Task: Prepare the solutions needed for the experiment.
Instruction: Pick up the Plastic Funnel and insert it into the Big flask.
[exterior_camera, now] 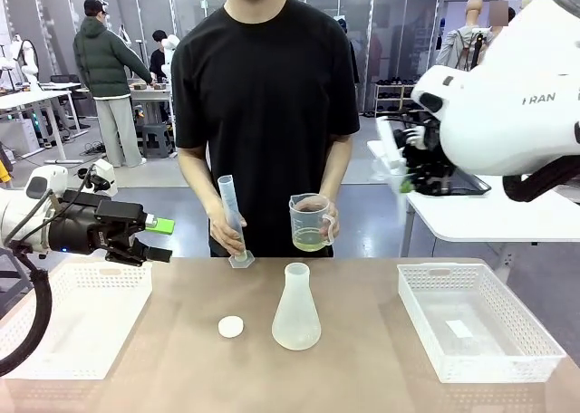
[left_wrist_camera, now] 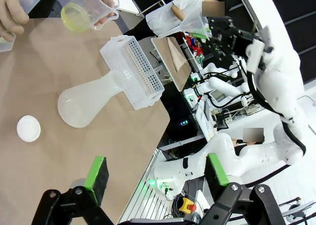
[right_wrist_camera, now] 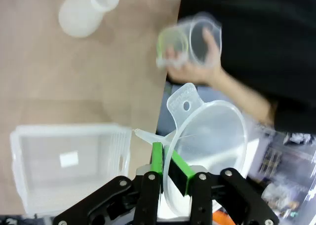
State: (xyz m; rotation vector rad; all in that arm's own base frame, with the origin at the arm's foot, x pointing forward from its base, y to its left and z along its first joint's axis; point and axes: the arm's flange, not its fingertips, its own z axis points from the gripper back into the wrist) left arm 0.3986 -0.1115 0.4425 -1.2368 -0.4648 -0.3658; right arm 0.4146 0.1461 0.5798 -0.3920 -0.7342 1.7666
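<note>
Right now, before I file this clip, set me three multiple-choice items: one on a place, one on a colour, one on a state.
1. Where is the white cap? A in a basket; B on the table beside the conical flask; C on the flask's mouth.
2. What colour is the liquid in the person's beaker? A blue; B red; C yellow-green.
3. How is the right claw? A shut on the clear funnel; B open, empty; C shut on the cap.
Answers: 1 B, it lies on bare tabletop; 2 C, seen through the clear wall; 3 A, green pads pinch the funnel's wall.
</note>
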